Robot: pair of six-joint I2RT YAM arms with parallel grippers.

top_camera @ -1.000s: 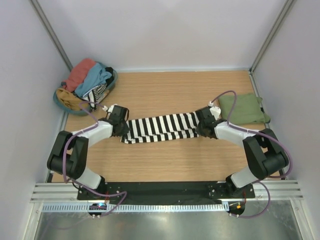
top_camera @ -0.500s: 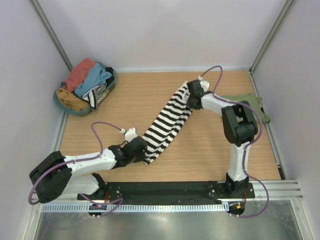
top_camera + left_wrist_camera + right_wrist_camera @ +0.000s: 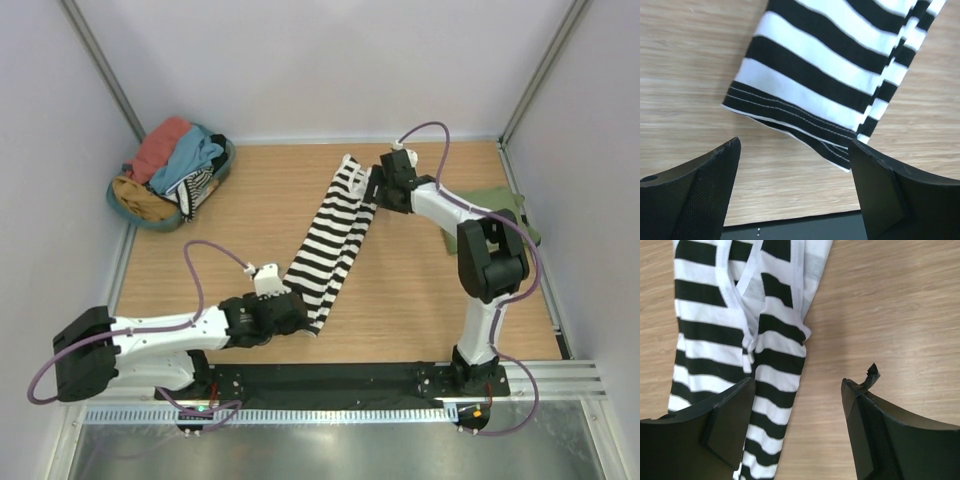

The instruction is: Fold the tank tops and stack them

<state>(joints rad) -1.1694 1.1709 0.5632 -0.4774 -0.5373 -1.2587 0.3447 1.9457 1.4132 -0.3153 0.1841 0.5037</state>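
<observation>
We see the striped tank top [image 3: 333, 240] lying flat and diagonal on the desk [image 3: 420, 290]. Left gripper [image 3: 795, 145] is spread and empty at its hem. Right gripper [image 3: 797, 382] is spread and empty beside its straps. Olive tank top [image 3: 503, 203] is well right of it.

Soft, even overhead light fills all three views, bright without glare on the pale wooden tabletop [image 3: 400, 290]; shadows are faint and diffuse. The black-and-white striped cloth tank top [image 3: 810, 75] is sharp in both wrist views, its stitching legible, while the black gripper fingers [image 3: 695, 200] (nearest the lens) look slightly soft.
</observation>
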